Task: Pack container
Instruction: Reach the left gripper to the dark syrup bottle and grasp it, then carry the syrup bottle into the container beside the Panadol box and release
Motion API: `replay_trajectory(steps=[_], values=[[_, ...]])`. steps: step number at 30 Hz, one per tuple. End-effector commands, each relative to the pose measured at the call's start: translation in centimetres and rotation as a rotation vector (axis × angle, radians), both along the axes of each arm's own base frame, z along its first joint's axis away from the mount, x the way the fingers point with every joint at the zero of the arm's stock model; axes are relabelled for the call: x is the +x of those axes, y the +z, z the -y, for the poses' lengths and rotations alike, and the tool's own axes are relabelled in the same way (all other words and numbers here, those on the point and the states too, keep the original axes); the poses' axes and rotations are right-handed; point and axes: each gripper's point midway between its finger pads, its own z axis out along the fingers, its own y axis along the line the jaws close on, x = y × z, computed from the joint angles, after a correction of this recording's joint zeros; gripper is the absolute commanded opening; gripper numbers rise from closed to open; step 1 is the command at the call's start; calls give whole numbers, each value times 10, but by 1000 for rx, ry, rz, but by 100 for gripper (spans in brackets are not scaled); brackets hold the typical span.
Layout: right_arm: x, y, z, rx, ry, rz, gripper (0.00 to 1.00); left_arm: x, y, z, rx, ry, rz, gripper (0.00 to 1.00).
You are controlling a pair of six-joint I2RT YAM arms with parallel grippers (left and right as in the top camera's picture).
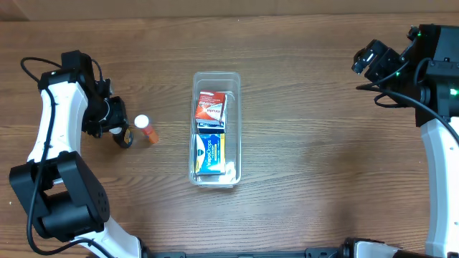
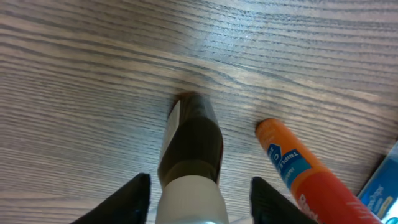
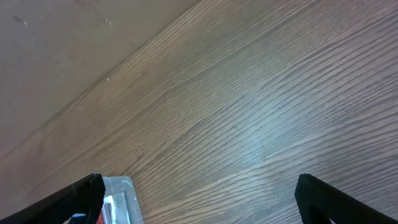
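I read left gripper [image 2: 200,182] spread astride a bottle [image 2: 193,134], right gripper [image 3: 198,180] spread, empty; container [image 1: 216,80] likely light, slick, flexy, so take its rim.

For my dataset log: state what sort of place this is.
Likely a robot lab workstation, not a home: a wood-grain table, a robot arm on each side, and a clear container of small boxes.

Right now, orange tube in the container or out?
Out. The orange tube stands on the table, left of the container.
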Motion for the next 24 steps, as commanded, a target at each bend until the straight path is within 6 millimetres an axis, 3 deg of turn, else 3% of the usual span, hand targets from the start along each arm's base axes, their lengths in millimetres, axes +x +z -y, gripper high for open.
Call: replay_trajectory(steps=[1, 8, 11, 14, 19, 22, 24], values=[[0, 4, -1, -1, 8, 14, 100, 6, 3, -3, 29, -31, 8, 41], [0, 4, -1, -1, 8, 14, 100, 1, 4, -2, 23, -16, -9, 20], [1, 4, -1, -1, 8, 15, 100, 0, 20, -3, 20, 35, -16, 12], [0, 4, -1, -1, 8, 14, 100, 1, 55, -11, 62, 94, -14, 9], [0, 4, -1, -1, 8, 14, 100, 10, 154, -16, 122, 179, 127, 7], [0, 4, -1, -1, 8, 14, 100, 14, 207, -6, 111, 235, 260, 7], [0, 4, -1, -1, 8, 14, 100, 20, 231, 18, 53, 223, 338, 7]])
